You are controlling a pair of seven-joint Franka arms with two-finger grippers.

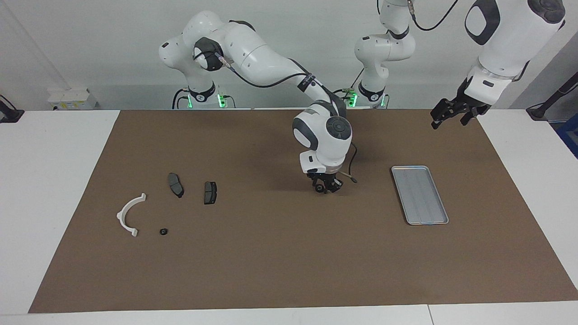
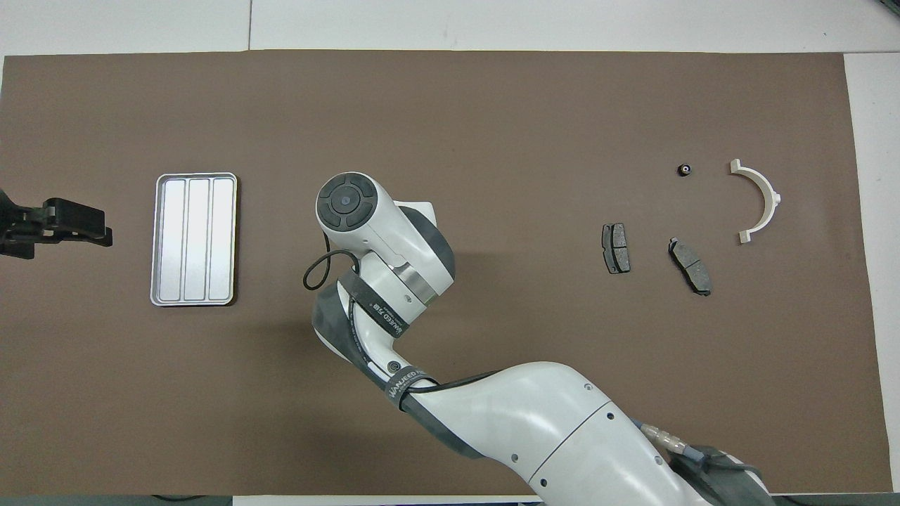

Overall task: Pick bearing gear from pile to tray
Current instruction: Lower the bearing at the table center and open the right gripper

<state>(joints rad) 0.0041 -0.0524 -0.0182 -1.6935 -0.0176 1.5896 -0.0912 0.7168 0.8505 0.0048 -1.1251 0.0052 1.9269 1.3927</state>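
My right gripper [image 1: 326, 188] hangs low over the bare mat, between the pile and the tray; the overhead view hides it under its own wrist. Whether it carries anything does not show. A small black round bearing gear [image 1: 163, 231] [image 2: 683, 169] lies on the mat beside the white curved arc [image 1: 123, 210] [image 2: 772, 193]. Two dark brake pads [image 1: 175, 184] [image 1: 210, 192] lie nearer to the robots than the arc. The silver tray [image 1: 420, 194] [image 2: 195, 239] sits bare toward the left arm's end. My left gripper [image 1: 449, 122] [image 2: 98, 230] waits open and raised over the mat's edge there.
A brown mat [image 1: 271, 253] covers most of the white table [image 1: 54, 180]. The right arm's forearm [image 2: 548, 414] stretches low across the mat's middle. A thin cable loop [image 1: 351, 169] hangs off the right wrist.
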